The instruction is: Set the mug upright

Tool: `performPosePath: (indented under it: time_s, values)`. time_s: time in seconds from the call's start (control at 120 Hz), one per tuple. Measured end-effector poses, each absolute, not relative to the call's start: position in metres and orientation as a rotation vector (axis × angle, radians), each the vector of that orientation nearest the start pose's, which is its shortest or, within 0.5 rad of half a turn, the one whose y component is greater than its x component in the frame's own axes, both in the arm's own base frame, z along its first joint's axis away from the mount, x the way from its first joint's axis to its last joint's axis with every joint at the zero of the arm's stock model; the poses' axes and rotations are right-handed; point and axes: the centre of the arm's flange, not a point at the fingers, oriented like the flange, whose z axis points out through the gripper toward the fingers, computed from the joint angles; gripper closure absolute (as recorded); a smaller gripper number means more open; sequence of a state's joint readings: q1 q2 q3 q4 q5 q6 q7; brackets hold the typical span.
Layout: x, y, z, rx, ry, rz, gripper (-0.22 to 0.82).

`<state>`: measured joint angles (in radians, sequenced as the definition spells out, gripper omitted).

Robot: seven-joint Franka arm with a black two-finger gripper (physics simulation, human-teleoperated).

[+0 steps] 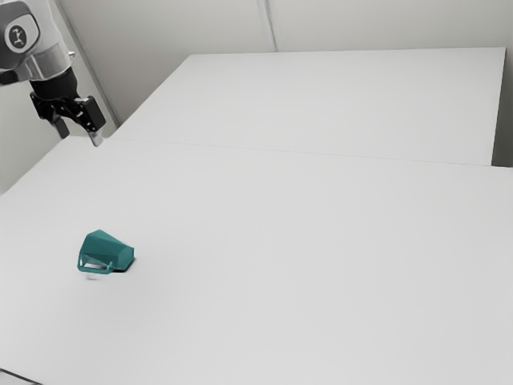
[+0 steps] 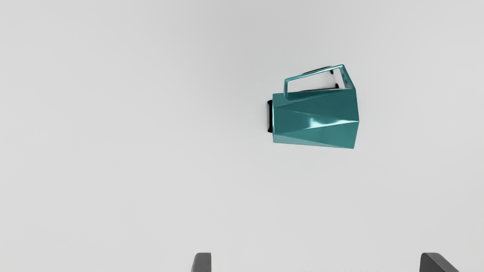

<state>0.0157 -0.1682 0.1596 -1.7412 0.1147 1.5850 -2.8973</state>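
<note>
Since the mug (image 1: 106,250) lies on its side, the upright stance you want isn't there: what you have left is taking hold of it, turning it onto its base and letting go. Find it at about eight o'clock from the middle of the exterior view, its handle (image 2: 315,72) on the flank away from your gripper (image 1: 80,136). You can't tell for sure from these angles which end is the mouth, so I'd settle that before choosing which way to turn it. Your gripper hangs between nine and ten o'clock, well apart from the mug, its fingers (image 2: 203,262) spread wide with nothing pinched between them. Under the mug you have a broad, pale, smooth table (image 1: 321,281), crossed by a faint seam (image 1: 296,151) running from ten o'clock toward three. Past its far side stands a light wall (image 1: 385,24), with a vertical joint (image 1: 271,24) at twelve o'clock, and you can see a dark strip (image 1: 503,120) between two and three.
</note>
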Motion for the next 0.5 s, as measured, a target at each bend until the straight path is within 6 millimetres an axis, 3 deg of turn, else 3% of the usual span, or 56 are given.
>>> performPosePath:
  time_s: [0.175, 0.325, 0.4, 0.5]
  values:
    - [0.489, 0.108, 0.628, 0.109, 3.147, 0.14, 0.0]
    - [0.477, 0.122, 0.63, 0.063, 3.139, 0.127, 0.0]
    - [0.464, 0.156, 0.615, -0.075, 3.158, 0.023, 0.0]
    - [0.439, 0.206, 0.57, -0.317, 3.184, -0.214, 0.0]
